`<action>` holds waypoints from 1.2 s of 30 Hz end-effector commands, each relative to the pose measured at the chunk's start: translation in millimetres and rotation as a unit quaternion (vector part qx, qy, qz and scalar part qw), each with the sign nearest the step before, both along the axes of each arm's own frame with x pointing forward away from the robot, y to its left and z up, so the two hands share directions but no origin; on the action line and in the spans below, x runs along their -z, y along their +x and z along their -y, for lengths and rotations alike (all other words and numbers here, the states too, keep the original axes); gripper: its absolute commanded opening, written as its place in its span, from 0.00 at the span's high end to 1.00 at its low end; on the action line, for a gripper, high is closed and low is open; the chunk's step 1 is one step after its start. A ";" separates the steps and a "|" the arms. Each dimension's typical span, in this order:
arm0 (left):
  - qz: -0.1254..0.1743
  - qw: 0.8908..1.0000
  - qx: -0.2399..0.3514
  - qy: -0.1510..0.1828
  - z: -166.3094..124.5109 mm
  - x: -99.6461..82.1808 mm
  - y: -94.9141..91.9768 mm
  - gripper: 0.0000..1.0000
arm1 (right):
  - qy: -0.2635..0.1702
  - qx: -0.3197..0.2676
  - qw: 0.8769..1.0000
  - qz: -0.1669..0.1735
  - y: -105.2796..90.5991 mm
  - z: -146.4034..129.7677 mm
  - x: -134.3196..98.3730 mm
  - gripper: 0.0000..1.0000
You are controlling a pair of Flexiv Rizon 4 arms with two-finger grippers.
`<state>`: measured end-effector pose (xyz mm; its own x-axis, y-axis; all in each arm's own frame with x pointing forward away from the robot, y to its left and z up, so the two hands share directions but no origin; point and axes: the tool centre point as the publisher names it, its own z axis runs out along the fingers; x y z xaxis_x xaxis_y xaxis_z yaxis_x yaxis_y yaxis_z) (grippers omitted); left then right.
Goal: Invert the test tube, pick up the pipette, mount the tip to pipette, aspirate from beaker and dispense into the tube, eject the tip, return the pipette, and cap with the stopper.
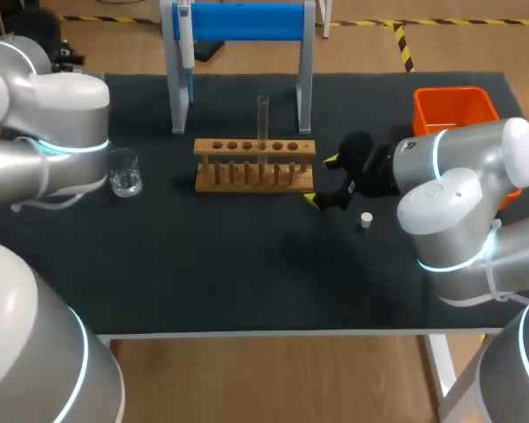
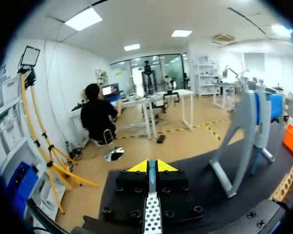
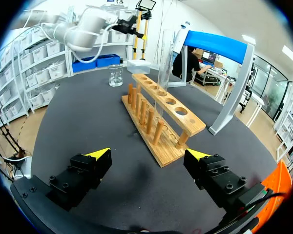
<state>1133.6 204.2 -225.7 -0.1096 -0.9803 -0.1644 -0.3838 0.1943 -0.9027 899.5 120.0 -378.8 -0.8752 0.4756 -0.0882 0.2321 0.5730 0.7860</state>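
Right hand [image 3: 147,153]: nearest the lens in its wrist view; fingers spread wide, holding nothing. It sits low over the desk [image 1: 247,273] at 3 o'clock from the rack [image 1: 254,165], just beside the rack's end and not touching it.
Rack: wooden, pegs along the front, holes in a row on top.
Test tube [image 1: 263,119]: upright in one of the rack's middle holes, mouth up; clear glass.
Stopper [image 1: 367,220]: small and pale, on the desk at 4 o'clock from the rack, near the right hand.
Beaker [image 1: 123,172]: clear, at 9 o'clock from the rack, well apart from it.
Stand [image 1: 247,22]: blue bar on grey legs, 12 o'clock from the rack.
Pipette [image 1: 185,40]: hangs at the stand's left end.
Orange bin [image 1: 454,107]: 2 o'clock from the rack, at the desk's right.
Left hand [image 2: 152,166]: yellow tips nearly together, something thin between; out by the desk's left edge, 9 o'clock from the stand.
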 end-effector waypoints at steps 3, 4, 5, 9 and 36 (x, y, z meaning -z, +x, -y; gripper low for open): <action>-0.041 0.986 0.163 0.009 23.7 -56.6 -67.7 1.00 | -0.002 -0.001 1.000 -0.002 0.0 0.9 -1.4 0.00; -0.044 0.982 0.183 0.006 30.0 -61.8 -75.9 1.00 | -0.002 -0.001 1.000 -0.002 0.0 0.9 -1.4 0.00; -0.045 0.976 0.212 -0.005 36.9 -66.9 -85.5 1.00 | -0.002 -0.001 1.000 -0.002 0.0 0.9 -1.4 0.00; -0.037 0.957 0.287 -0.025 60.9 -76.5 -123.3 1.00 | -0.002 -0.001 1.000 -0.002 0.0 0.9 -1.4 0.00; -0.052 0.939 0.340 0.010 76.1 -94.7 -144.1 1.00 | -0.002 -0.001 1.000 -0.002 0.0 0.9 -1.4 0.00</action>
<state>1004.9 129.8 -147.9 -0.6718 -0.7293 -0.1299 -0.2527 0.3904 -0.8853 899.5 120.1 -378.8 -0.8753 0.4755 -0.0882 0.2321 0.5730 0.7860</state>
